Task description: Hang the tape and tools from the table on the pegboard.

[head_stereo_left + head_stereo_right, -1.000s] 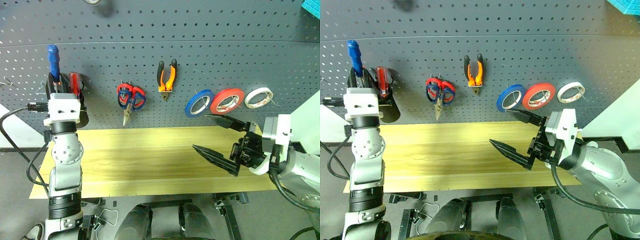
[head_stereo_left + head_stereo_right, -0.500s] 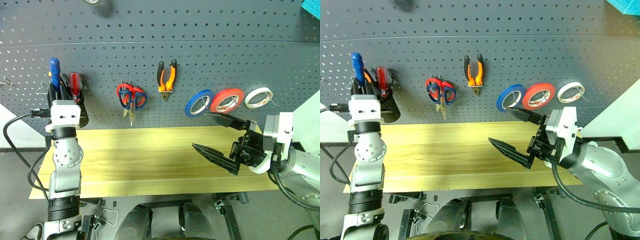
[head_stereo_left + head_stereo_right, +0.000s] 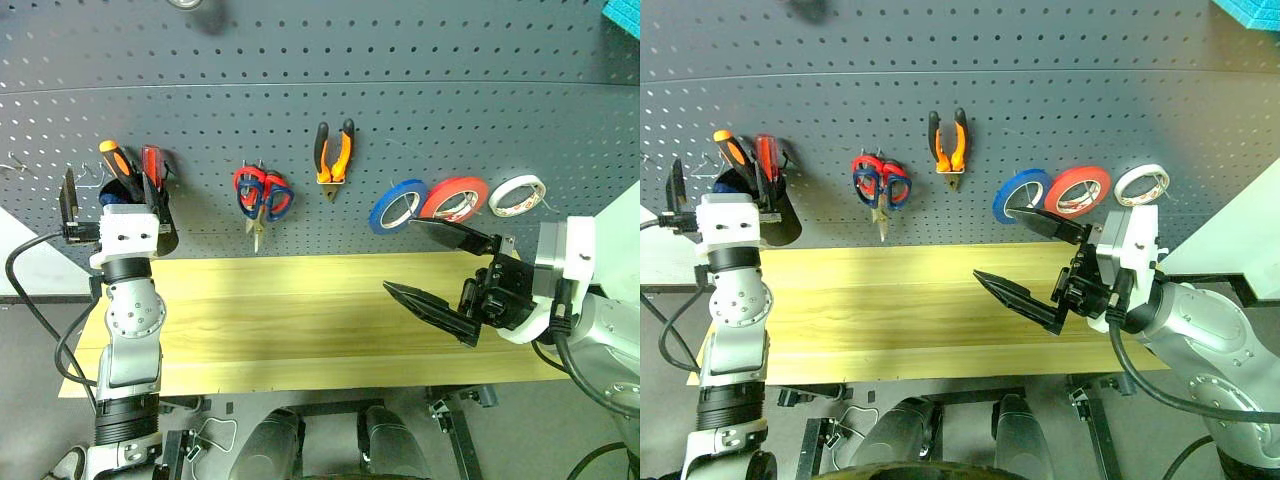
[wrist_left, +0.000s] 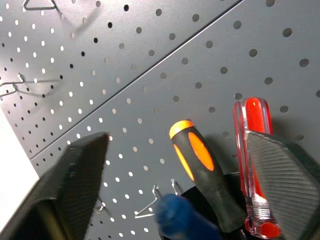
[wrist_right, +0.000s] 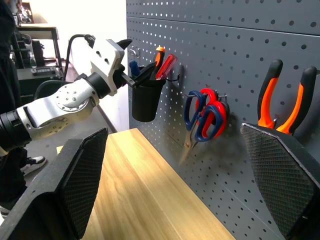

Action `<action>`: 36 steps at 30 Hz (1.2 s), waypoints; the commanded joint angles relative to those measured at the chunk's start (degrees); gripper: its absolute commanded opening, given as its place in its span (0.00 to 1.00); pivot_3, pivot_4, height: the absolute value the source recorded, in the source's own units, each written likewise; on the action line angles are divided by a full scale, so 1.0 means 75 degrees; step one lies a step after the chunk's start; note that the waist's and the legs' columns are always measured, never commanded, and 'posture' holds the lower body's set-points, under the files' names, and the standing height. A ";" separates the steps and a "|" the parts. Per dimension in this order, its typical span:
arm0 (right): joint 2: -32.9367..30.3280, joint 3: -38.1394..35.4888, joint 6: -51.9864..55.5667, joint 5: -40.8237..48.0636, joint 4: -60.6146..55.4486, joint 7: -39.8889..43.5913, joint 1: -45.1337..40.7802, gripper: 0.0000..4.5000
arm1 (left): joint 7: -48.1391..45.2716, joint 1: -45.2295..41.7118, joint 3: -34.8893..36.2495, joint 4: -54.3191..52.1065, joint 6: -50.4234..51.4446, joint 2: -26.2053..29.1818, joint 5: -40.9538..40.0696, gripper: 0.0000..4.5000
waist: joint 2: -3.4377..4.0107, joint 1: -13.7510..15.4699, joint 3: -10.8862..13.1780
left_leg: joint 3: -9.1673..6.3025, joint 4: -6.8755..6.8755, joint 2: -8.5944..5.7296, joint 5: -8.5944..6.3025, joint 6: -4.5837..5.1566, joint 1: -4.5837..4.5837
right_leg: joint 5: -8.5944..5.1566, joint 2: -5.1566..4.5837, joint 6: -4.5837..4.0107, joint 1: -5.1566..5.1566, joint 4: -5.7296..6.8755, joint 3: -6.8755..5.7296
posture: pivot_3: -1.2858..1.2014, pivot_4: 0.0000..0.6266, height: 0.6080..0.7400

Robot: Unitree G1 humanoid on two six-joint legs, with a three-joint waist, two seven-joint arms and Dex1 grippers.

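My left gripper stands open against the pegboard, one finger on each side of the black cup. The blue-handled screwdriver sits low in that cup, free of the fingers. The orange-and-black pliers hang at the middle of the board. The red-and-blue-handled scissors hang to their left. The red-orange tape hangs to the right. My right gripper is open and empty above the table.
An orange-and-black screwdriver and a red one also stand in the cup. A blue roll and a white roll flank the red tape. Bare wire hooks stick out left of the cup.
My left gripper has opened and let go of the blue screwdriver, which has dropped from upright above the cup down into it. The right gripper has stayed put.
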 commanded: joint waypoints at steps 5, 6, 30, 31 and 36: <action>-0.0011 0.0007 -0.0107 -0.0008 -0.0139 0.0044 -0.0117 1.00 | -0.0809 -0.0346 -0.0650 -0.1270 -0.0154 -0.0028 -0.0521 0.99 | -0.0006 0.0021 -0.0004 | 0.0000 0.0002 -0.0001 0.0000 0.0000 -0.0003 | 0.0000 0.0000 0.0000 0.0001 -0.0001 -0.0001 | 0.53 0.21 1.00; 0.0000 0.0027 -0.0118 -0.0025 -0.0121 0.0056 -0.0134 1.00 | -0.0956 -0.0486 -0.0807 -0.1518 -0.0120 -0.0037 -0.0541 0.99 | -0.0007 0.0023 -0.0006 | 0.0000 0.0003 -0.0001 0.0000 0.0000 -0.0005 | 0.0001 0.0000 0.0001 0.0000 -0.0001 -0.0001 | 0.53 0.20 1.00; 0.1547 0.0999 -0.1146 -0.2273 0.0285 -0.0516 0.1548 1.00 | -0.5634 0.0409 -0.3349 -0.2028 0.2356 0.0339 -0.3324 0.99 | 0.0069 -0.0016 -0.0155 | 0.0014 0.0005 0.0001 0.0001 0.0000 0.0010 | 0.0004 0.0009 0.0001 0.0006 0.0004 0.0010 | 0.52 0.16 1.00; 0.1798 0.1138 -0.1345 -0.2667 0.0465 -0.0692 0.1817 1.00 | -0.5754 0.0625 -0.3316 -0.1791 0.2193 0.0317 -0.3431 0.99 | 0.0072 -0.0016 -0.0183 | 0.0014 0.0005 0.0001 0.0001 0.0000 0.0010 | 0.0004 0.0009 0.0001 0.0006 0.0003 0.0010 | 0.52 0.16 1.00; 0.3114 0.1998 -0.2186 -0.4217 0.1388 -0.1651 0.2951 1.00 | -0.6188 0.1668 -0.3037 -0.0800 0.2260 0.0444 -0.3850 0.99 | 0.0114 -0.0062 -0.0298 | 0.0014 0.0001 0.0002 0.0000 0.0001 0.0014 | 0.0003 0.0010 0.0000 0.0007 0.0001 0.0010 | 0.51 0.16 1.00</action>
